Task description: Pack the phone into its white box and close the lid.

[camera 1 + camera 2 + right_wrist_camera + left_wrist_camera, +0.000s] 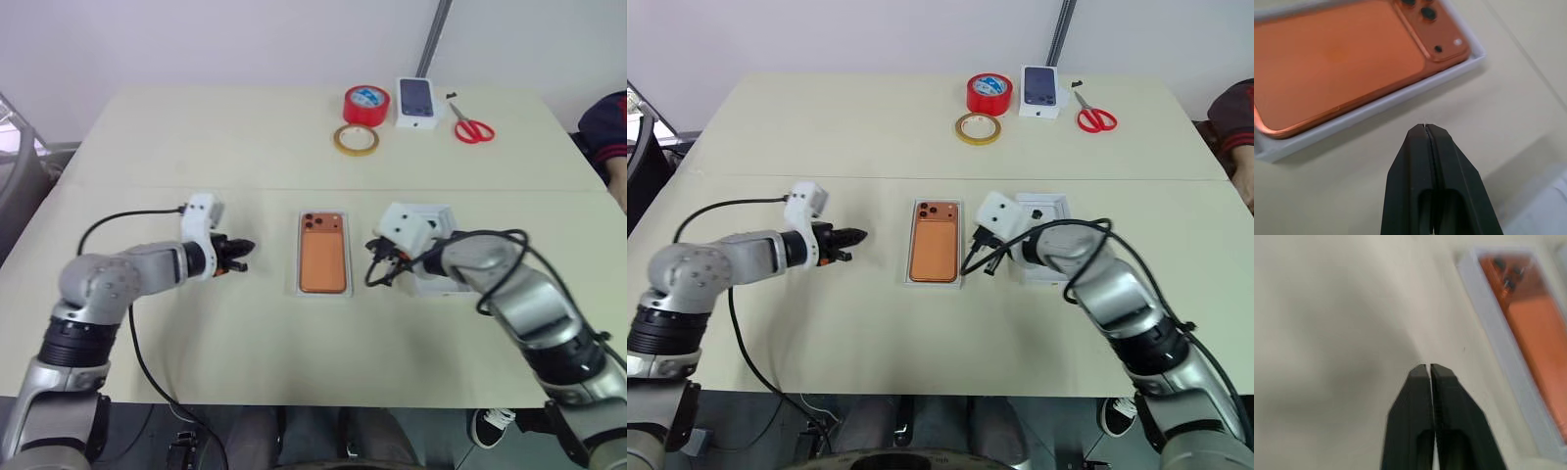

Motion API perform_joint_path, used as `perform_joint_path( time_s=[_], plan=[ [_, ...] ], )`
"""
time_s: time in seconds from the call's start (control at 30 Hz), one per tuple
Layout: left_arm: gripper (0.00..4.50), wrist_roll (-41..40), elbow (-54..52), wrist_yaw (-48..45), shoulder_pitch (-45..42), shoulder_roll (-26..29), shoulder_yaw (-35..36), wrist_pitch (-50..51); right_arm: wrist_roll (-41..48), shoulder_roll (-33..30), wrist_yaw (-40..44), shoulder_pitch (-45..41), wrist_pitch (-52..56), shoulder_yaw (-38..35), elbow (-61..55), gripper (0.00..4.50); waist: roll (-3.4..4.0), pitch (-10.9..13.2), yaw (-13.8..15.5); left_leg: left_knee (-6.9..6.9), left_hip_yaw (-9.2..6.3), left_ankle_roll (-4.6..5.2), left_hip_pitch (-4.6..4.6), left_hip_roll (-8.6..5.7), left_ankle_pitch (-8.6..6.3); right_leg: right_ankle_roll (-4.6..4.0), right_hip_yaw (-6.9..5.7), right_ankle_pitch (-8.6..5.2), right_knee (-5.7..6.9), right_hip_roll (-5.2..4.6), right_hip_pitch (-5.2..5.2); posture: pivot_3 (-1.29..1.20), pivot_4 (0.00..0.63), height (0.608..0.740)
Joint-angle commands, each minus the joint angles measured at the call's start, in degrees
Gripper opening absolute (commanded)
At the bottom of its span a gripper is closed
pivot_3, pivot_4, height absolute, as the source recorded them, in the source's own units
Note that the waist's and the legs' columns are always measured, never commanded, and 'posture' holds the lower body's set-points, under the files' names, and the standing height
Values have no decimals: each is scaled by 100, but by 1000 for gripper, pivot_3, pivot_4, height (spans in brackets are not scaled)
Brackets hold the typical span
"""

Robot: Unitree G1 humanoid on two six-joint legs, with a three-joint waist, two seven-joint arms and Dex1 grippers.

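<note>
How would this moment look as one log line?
phone: in white box, camera side up | lid: not on | left fingers: shut, empty | right fingers: shut, empty

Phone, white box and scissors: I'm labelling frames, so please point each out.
phone (323, 262): left eye view, middle of its orange back.
white box (1376, 105): right wrist view, its white side wall beside the phone.
scissors (473, 130): left eye view, red handles.
</note>
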Motion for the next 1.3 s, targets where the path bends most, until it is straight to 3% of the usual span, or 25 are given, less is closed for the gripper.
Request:
perform_joint_path(
  time_s=[0.03,0.2,0.37,0.6,0.87,1.03,1.3],
  plan=[
    [108,769,-92,-378,-346,-338,-502,-240,-511,228,-219,-387,-87,501,433,0,-1,0,5,1,0,0,0,0,0,0,0,0,1,1,-1,0,150,740],
    [108,1537,0,-838,-565,-745,-983,-294,-748,635,-266,-628,-204,718,974,0,0,1,-26,1,2,2,-4,1,-1,0,1,0,3,2,-6,0,150,740],
    [108,1904,-125,-1298,-728,-1210,-1381,-142,-733,643,-86,-592,-137,667,716,0,1,0,0,3,2,8,-4,4,-4,0,0,0,9,4,-6,0,150,740],
    [108,2257,-31,-1773,-1167,-2101,-1898,123,-583,-221,273,210,396,184,-542,0,1,0,173,13,-2,25,-7,-3,-14,0,-4,0,3,-3,3,0,150,740],
    [108,2694,664,-2137,-1604,-3183,-2280,228,-441,-1092,366,1332,1087,-737,-1542,0,4,-1,133,18,-4,42,-7,-3,-23,2,-4,0,3,2,8,0,150,740],
    [108,2867,764,-2375,-1611,-3378,-2325,313,-399,-1335,303,1800,1153,-1097,-1693,0,6,-2,123,17,-3,42,-3,-2,-23,2,-2,0,3,3,9,0,150,740],
    [108,3045,700,-2530,-1512,-3214,-2146,469,-291,-1548,347,2148,1036,-1559,-1716,0,6,-2,127,18,-3,39,-3,-1,-21,2,-1,0,3,5,10,0,150,740]
  ],
)
